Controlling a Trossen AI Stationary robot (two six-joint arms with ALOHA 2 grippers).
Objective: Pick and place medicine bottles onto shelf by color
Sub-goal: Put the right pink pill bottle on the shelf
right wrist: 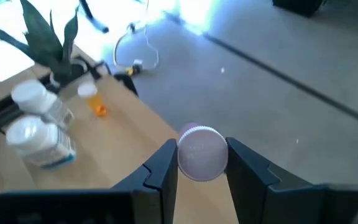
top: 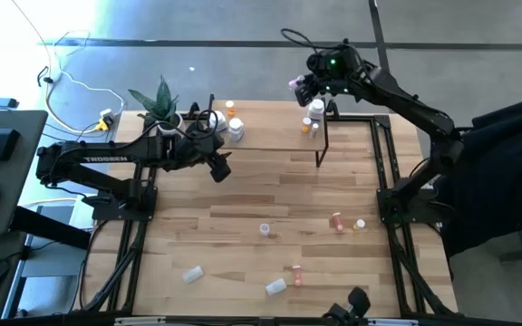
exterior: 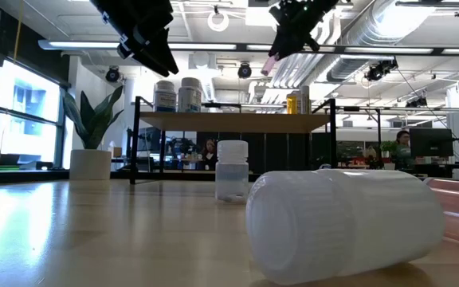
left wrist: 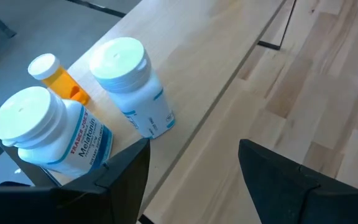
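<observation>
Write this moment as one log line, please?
right gripper: holds pink bottle above shelf | left gripper: open, empty, near white bottles

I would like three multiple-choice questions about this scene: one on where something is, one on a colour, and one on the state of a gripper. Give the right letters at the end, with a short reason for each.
1. Where do the two large white bottles stand?
A. On the shelf, at the end near the plant
B. Lying on the tabletop
C. On the floor

2. What colour is the bottle in the right gripper?
A. Orange
B. Pinkish
C. Blue

3. How is the left gripper?
A. Shut on a white bottle
B. Shut on nothing
C. Open and empty

Answers:
1 A: the high view shows the white bottles on the shelf beside the plant.
2 B: the right wrist view shows a pinkish bottle between the fingers of the right gripper.
3 C: the left wrist view shows the left gripper with its fingers apart and nothing between them.
</observation>
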